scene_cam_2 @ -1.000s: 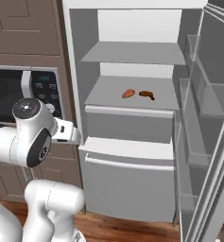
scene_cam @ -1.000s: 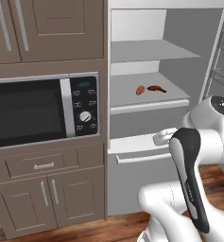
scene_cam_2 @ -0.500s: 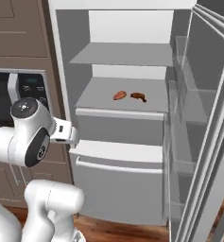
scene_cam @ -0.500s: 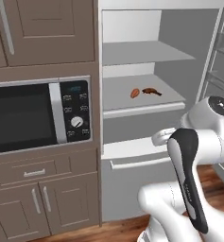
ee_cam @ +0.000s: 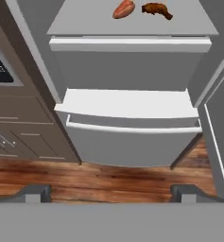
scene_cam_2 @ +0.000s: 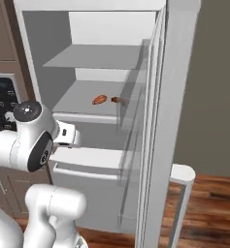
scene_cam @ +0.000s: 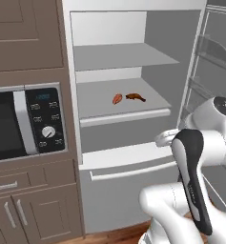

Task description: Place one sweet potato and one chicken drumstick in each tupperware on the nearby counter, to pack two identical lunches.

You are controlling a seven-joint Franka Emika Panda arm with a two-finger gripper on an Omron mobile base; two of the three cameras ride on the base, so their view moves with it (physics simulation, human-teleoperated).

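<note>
An orange sweet potato (scene_cam: 117, 98) (scene_cam_2: 99, 100) (ee_cam: 124, 8) and a brown chicken drumstick (scene_cam: 135, 97) (scene_cam_2: 117, 100) (ee_cam: 156, 9) lie side by side on the middle shelf (scene_cam: 95, 105) of the open fridge. My gripper (ee_cam: 111, 194) hangs well below and in front of that shelf, facing the fridge's lower drawers. It is open, its fingertips (ee_cam: 35, 193) are far apart, and nothing is between them. The tupperwares and the counter are out of view.
A microwave (scene_cam: 19, 121) is built into brown cabinets left of the fridge. The open fridge door (scene_cam_2: 160, 121) with its clear door bins stands to the right. Pale drawers (ee_cam: 132, 137) sit below the food shelf, above the wooden floor (ee_cam: 85, 182).
The base has driven to the right, so the whole scene slid left in both base views. The fridge door now looms close in the right base view. The food has not moved.
</note>
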